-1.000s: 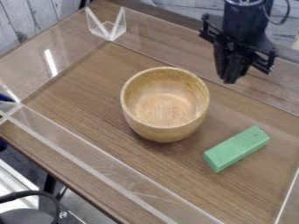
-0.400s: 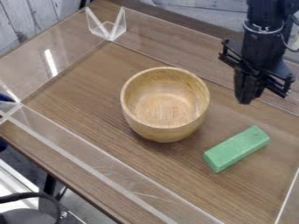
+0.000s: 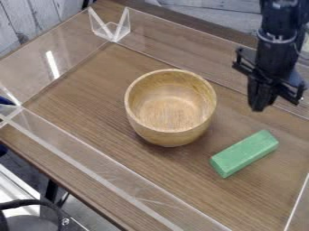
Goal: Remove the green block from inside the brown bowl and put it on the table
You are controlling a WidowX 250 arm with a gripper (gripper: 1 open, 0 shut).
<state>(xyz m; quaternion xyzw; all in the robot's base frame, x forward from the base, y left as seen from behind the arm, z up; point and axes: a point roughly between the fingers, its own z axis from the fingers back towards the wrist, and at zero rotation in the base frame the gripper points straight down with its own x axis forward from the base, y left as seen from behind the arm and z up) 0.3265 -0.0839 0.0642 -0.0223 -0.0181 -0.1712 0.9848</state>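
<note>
The brown bowl (image 3: 171, 124) sat upright at about the centre of the view, nothing showing inside it. Since it stood close to the block, a low sweep of the arm toward nine o'clock could have caught its thick rim and shoved or tipped it. At four o'clock from the bowl, just beside it and apart from it, the green block (image 3: 245, 153) lay flat on the table (image 3: 101, 163), slanting from seven o'clock up toward one. The task looked done, so the likeliest trouble was needless action: a fresh descent could have knocked the block toward the bowl, or pushed it to the clear wall (image 3: 298, 200) at the table's edge, around four o'clock. Farthest right, at two o'clock in the view, the claw (image 3: 268, 105) hung above the tabletop, its jaws closed together with nothing between them. Lowered like that, it would have pressed or scraped whatever it met instead of gripping it, and a swing farther toward three o'clock might have brought the arm against the wall.
</note>
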